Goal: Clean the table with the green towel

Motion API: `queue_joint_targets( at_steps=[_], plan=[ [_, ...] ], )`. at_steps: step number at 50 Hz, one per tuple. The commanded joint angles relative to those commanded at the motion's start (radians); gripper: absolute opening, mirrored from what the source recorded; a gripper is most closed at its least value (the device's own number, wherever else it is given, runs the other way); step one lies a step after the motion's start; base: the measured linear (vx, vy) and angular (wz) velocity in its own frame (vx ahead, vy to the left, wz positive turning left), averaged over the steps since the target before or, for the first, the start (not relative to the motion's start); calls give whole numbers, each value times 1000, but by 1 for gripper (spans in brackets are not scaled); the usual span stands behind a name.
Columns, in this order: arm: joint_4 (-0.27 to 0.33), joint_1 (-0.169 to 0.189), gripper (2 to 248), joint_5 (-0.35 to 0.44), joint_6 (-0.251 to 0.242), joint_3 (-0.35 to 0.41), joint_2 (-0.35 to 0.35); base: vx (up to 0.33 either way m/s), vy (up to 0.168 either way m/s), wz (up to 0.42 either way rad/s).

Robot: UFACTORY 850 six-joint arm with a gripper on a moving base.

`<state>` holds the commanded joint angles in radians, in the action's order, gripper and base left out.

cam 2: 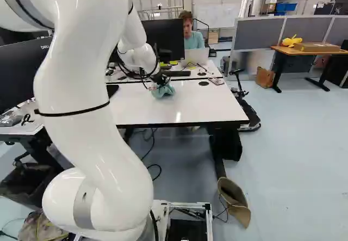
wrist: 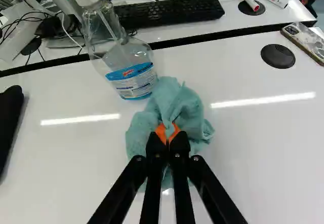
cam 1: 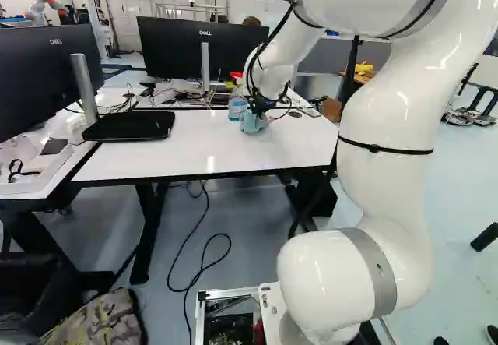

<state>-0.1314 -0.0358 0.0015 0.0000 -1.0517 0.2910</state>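
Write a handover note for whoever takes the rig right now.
Pincer: shut on the green towel.
Job's things: towel bunched on or just above the white table, right beside the spray bottle.
Done: towel gripped; whether any wiping is done, I can't tell.
Left: probably wiping the tabletop, minding the bottle and the phone near the far edge.

Grn towel [wrist: 177, 102] bunched on tbl [wrist: 243, 133].

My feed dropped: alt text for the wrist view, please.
A black two-fingered gripper with orange pads pinches a crumpled blue-green cloth towel on a white table, beside a blue-labelled clear plastic bottle; a black keyboard lies beyond.
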Motion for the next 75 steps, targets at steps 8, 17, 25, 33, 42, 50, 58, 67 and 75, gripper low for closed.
queue_joint_targets(
  at_steps=[8, 17, 25, 33, 42, 50, 58, 67, 75],
  plan=[
    [0, 0, 26, 0, 0, 0, 0, 0, 0, 0],
    [0, 0, 26, 0, 0, 0, 0, 0, 0, 0],
    [0, 0, 26, 0, 0, 2, -10, 0, 0, 0],
    [0, -8, 26, 0, 0, 24, -45, 0, 0, 0],
    [0, -23, 26, 0, 0, 66, -101, 0, 0, 0],
    [0, -37, 26, 0, 0, 106, -136, 0, 0, 0],
    [0, -50, 26, 0, 0, 147, -173, 0, 0, 0],
    [0, -57, 26, 0, 0, 194, -218, 0, 0, 0],
    [0, -58, 26, 0, 0, 235, -257, 0, 0, 0]
  ],
)
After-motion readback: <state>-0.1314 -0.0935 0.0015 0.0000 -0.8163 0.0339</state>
